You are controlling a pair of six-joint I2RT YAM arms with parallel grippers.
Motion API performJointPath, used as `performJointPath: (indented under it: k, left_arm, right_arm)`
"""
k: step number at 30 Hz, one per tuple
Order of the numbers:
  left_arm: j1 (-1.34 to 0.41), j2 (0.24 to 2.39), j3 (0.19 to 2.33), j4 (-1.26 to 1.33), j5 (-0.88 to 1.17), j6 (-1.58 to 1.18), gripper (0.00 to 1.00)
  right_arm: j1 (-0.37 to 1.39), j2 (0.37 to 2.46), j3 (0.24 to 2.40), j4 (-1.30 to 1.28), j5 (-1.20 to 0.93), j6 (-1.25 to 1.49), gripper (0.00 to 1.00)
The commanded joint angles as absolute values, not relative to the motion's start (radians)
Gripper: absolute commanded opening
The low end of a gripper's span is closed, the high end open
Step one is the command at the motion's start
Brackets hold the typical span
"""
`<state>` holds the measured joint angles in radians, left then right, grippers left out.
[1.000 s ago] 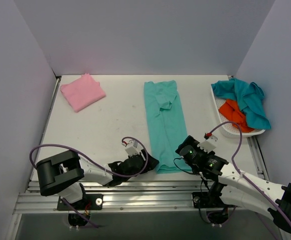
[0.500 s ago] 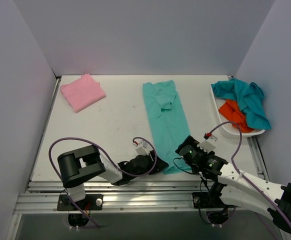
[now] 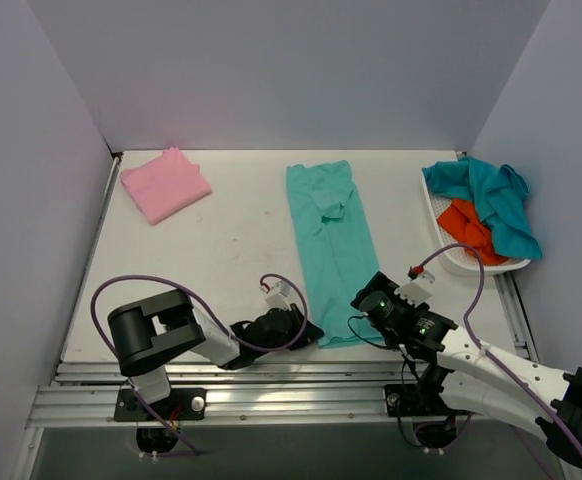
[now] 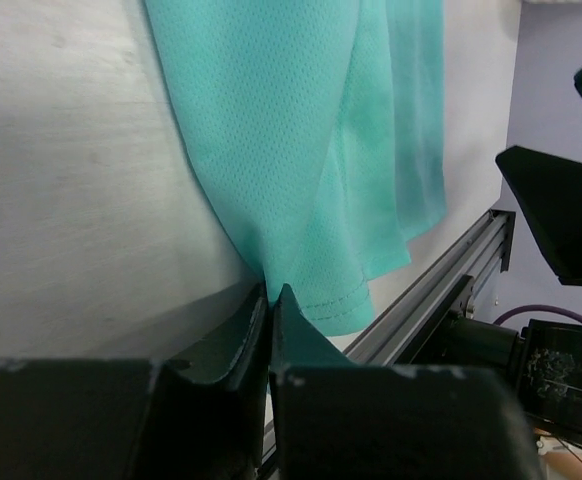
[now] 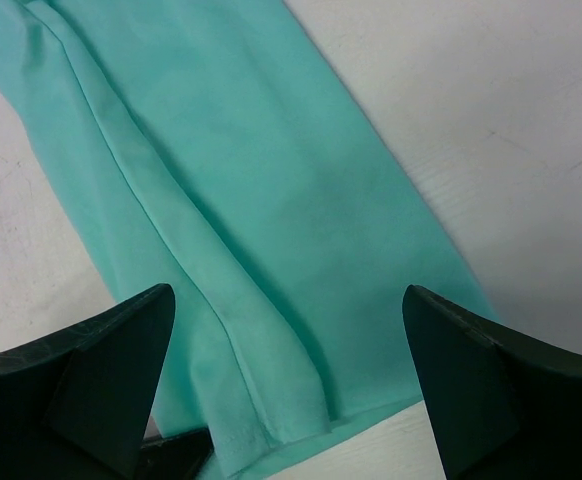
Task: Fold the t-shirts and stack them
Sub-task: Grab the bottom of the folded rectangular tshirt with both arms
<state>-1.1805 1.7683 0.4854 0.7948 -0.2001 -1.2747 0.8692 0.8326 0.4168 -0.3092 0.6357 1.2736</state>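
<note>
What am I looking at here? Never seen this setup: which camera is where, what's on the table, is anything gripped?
Two robot arms are bolted at the table's near edge. The wide picture looks down from above and behind them; the other two come from wrist cameras. A long sea-green t-shirt lies in the middle, a folded pink t-shirt far left, and a white basket at right holds a teal shirt and an orange shirt. The left hand is pinched shut on the sea-green t-shirt's near corner; the right hand is open above it.
</note>
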Motion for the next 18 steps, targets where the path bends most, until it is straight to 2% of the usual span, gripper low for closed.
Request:
performJointPath:
  k: [1, 9, 15, 17, 18]
  left_arm:
    - [-1.111, 1.671, 0.433, 0.769, -0.216, -1.269, 0.07]
    - [-1.035, 1.456, 0.365, 0.562, -0.317, -1.203, 0.07]
    - [-1.025, 1.407, 0.356, 0.511, -0.347, -1.192, 0.08]
    - [-1.025, 1.410, 0.354, 0.511, -0.350, -1.193, 0.08]
    - [-1.025, 1.416, 0.353, 0.511, -0.350, -1.195, 0.08]
  right_arm:
    - [0.862, 0.815, 0.405, -0.336, 0.626, 1.264, 0.92]
    - [0.868, 0.856, 0.417, -0.322, 0.517, 1.195, 0.92]
    - [0.908, 0.856, 0.353, -0.272, 0.450, 1.235, 0.90]
    - [0.932, 0.851, 0.318, -0.241, 0.431, 1.270, 0.88]
    - [0.943, 0.851, 0.308, -0.230, 0.426, 1.282, 0.84]
